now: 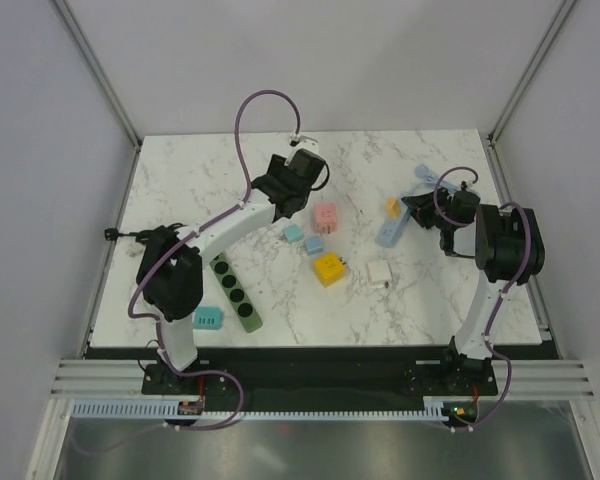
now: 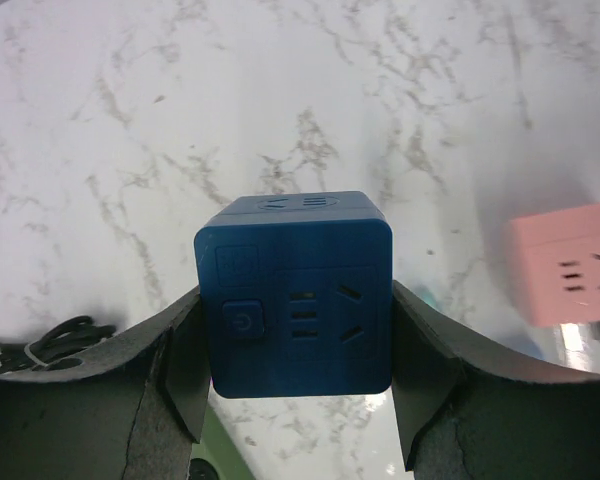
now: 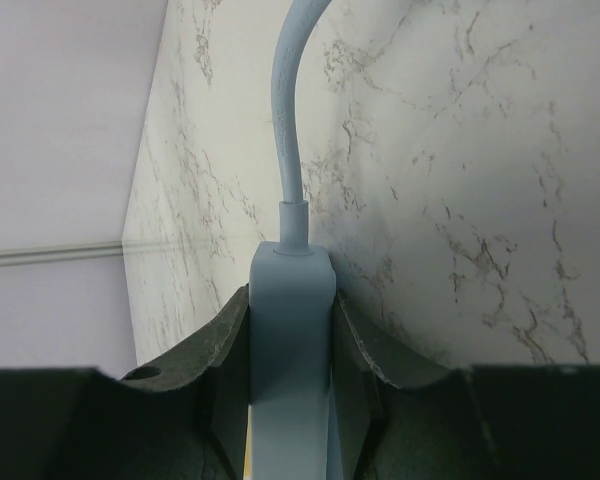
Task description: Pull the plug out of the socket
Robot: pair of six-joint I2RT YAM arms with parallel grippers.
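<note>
My left gripper [image 2: 295, 300] is shut on a dark blue cube socket [image 2: 295, 290], its outlet face and power button toward the camera, held above the marble table. In the top view this gripper [image 1: 310, 185] is at the back middle and the cube is hidden. My right gripper [image 3: 292, 300] is shut on the end of a light blue power strip [image 3: 292, 340], whose cord [image 3: 285, 100] runs away from it. In the top view the right gripper [image 1: 420, 212] holds the strip [image 1: 390, 232] beside an orange plug [image 1: 391, 207]; I cannot tell if the plug is seated.
A pink cube socket [image 1: 326, 215] lies right of the left gripper, also in the left wrist view [image 2: 570, 265]. A yellow cube [image 1: 329, 268], a white cube [image 1: 380, 273] and two small teal blocks [image 1: 291, 233] sit mid-table. A green power strip [image 1: 236, 292] and a teal cube [image 1: 208, 318] lie front left.
</note>
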